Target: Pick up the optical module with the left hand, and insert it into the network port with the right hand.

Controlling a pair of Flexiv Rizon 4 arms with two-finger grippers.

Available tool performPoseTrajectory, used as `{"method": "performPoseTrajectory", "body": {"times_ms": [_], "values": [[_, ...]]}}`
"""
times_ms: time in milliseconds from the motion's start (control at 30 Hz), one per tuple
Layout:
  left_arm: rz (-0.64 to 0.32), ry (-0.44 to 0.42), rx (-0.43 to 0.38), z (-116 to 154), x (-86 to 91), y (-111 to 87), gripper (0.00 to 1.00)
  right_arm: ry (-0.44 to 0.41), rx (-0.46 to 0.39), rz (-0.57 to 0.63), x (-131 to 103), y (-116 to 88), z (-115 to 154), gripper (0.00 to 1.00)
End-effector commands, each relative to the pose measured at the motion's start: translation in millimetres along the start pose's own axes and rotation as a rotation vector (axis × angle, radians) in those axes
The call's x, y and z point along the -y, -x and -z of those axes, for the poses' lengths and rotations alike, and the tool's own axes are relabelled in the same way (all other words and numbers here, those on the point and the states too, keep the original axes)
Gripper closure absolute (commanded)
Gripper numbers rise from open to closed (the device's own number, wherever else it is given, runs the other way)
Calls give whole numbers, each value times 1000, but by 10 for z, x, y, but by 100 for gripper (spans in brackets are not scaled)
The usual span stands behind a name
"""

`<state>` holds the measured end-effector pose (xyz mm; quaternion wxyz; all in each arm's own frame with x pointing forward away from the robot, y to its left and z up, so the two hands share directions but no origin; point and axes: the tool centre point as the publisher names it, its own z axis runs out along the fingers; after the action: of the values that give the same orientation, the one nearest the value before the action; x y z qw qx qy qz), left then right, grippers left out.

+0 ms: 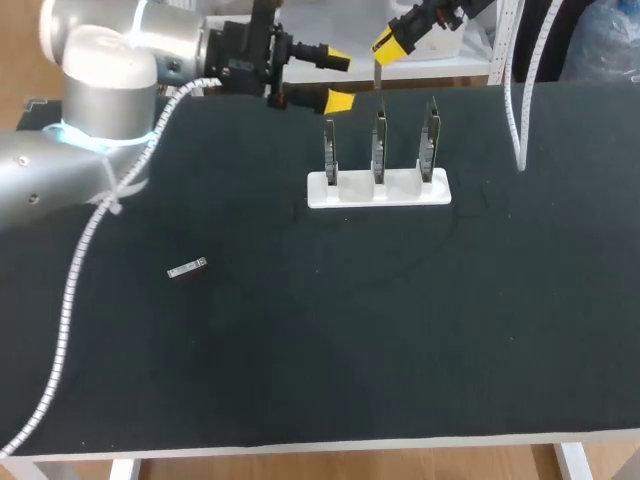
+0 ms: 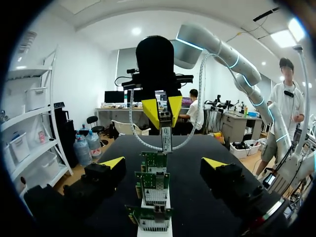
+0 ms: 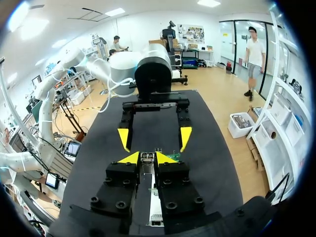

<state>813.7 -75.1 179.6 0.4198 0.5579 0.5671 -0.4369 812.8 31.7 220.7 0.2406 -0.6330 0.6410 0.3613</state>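
Note:
The optical module [image 1: 377, 76], a thin metal strip, hangs upright from my right gripper [image 1: 385, 48], which is shut on its upper end above the middle board [image 1: 379, 150]. Three green boards with network ports stand in a white holder [image 1: 345, 192]. In the left wrist view the module [image 2: 166, 139] hovers just over the far board [image 2: 154, 162], held by the right gripper [image 2: 163, 111]. My left gripper [image 1: 340, 80] stands open just left of the module, holding nothing; its fingers flank the row of boards [image 2: 163, 162]. In the right wrist view the module [image 3: 146, 159] sits between the closed right gripper [image 3: 147, 158], with the left gripper [image 3: 154, 138] open ahead.
A second small module [image 1: 187, 269] lies flat on the black table at the left. A white ribbed cable [image 1: 75, 290] from the left arm trails over the table's left side. Another cable [image 1: 518, 120] hangs at the back right.

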Motion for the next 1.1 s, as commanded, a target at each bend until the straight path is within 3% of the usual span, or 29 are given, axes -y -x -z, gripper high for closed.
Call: {"method": "performPoseTrajectory", "body": {"times_ms": [33, 400, 600, 1100], "values": [[-2, 23, -50, 86, 95, 36, 0, 56, 1, -1, 81, 13, 15, 100], [15, 14, -61, 125, 82, 23, 0, 56, 8, -3, 86, 2, 8, 100], [2, 6, -149, 155, 86, 7, 0, 54, 9, -6, 92, -5, 7, 100], [21, 0, -197, 207, 124, -45, 0, 55, 9, -6, 110, -1, 0, 100]]}}
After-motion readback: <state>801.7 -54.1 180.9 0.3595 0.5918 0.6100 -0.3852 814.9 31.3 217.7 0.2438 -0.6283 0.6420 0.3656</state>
